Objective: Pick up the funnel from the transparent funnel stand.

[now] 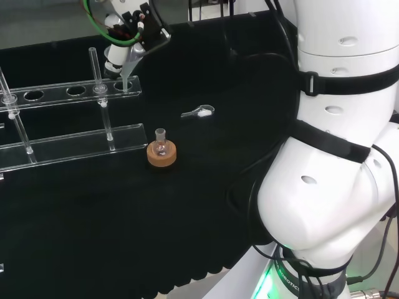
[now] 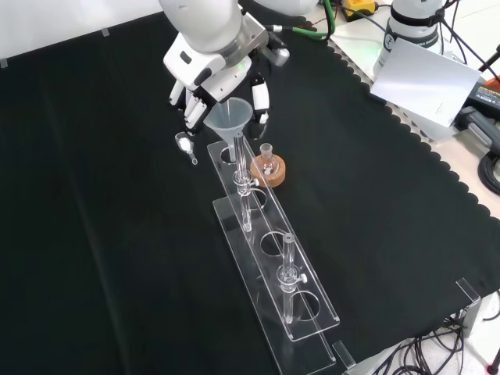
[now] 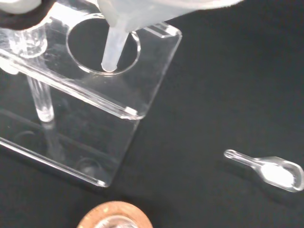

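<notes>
Clear plastic funnel [image 2: 228,116]: held by the robot hand [image 2: 209,72] above the end hole of the stand; front view shows its wide cone just under the fingers.
Funnel spout: wrist view shows the tip [image 3: 112,54] hanging over the round hole, about level with the top plate; whether it touches the rim, cannot tell.
Robot hand: fingers curled about the funnel's cone, best seen in front view; head view shows the hand [image 1: 128,37] from behind, above the stand's right end.
Stand [image 2: 308,326]: clear two-tier rack on the black worktop [image 2: 109,258]; front view shows it running away from the camera, head view shows it lying crosswise.
Small flask [image 1: 161,145]: sits upright in a cork ring [image 1: 161,156], just beside the stand.
Clear scoop [image 3: 270,170]: lies flat on the cloth, apart from the stand; wrist view shows white powder in its bowl.
</notes>
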